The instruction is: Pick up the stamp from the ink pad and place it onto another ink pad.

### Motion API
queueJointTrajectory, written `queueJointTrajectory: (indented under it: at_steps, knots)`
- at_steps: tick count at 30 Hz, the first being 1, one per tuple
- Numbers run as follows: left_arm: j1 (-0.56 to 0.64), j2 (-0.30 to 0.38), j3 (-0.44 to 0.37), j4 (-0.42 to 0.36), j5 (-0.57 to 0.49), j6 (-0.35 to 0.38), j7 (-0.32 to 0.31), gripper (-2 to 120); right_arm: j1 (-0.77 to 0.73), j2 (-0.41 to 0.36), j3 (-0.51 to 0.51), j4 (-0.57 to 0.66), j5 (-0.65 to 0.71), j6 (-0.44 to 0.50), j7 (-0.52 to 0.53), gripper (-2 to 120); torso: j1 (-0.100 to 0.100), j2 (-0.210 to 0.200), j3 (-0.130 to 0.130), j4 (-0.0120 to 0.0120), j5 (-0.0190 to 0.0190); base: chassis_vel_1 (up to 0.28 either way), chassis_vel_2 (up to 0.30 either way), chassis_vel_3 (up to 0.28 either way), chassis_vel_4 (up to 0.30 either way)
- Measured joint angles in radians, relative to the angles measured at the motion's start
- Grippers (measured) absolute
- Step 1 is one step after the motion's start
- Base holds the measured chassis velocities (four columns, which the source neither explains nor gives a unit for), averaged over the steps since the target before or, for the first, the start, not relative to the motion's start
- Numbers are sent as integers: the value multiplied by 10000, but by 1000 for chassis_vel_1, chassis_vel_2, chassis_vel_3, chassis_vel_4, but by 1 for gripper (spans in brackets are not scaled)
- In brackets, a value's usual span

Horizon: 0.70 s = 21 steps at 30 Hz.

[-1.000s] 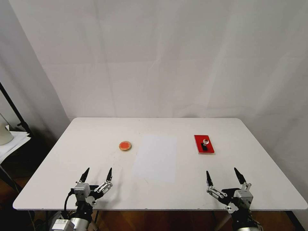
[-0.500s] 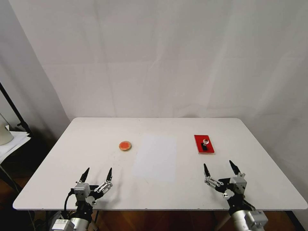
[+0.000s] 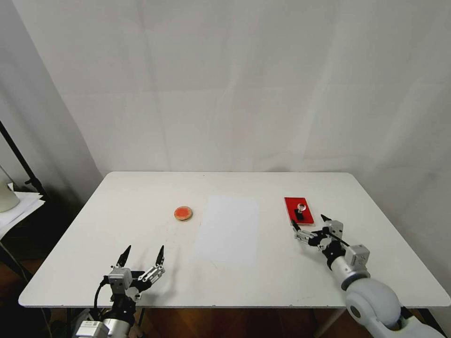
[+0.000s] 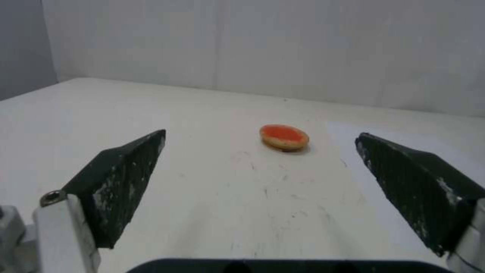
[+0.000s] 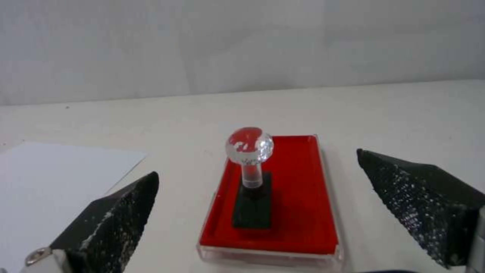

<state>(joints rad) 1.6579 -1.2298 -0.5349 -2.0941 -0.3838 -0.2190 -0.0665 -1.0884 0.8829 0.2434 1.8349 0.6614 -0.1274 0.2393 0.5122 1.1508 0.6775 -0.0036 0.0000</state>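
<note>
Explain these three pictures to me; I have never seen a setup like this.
This is a wheeled robot with two arms, each ending in a gripper with two dark jaws. One picture is taken from its head, looking down on a white table. The other two come from cameras on its wrists, looking out between each gripper's jaws.

On the table lie a red ink pad with a small stamp standing on it, a round orange ink pad and a white sheet of paper.

The right gripper is close in front of the red pad, jaws open, with the stamp ahead between them. The left gripper sits near the table's front edge, jaws open. Nothing is held.
</note>
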Motion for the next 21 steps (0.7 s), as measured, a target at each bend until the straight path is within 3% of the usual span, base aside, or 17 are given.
queueJointTrajectory:
  at_steps: [9,21]
  knots:
    - [0,0,0,0,0,0,0,100,652,246,-405,-731,201,-4,-48,97,-2,0,-1,-1,0,0,0,0,0]
    - [0,0,0,0,0,0,0,100,943,253,-611,-992,384,36,-41,64,-2,0,-1,-1,0,0,0,0,0]
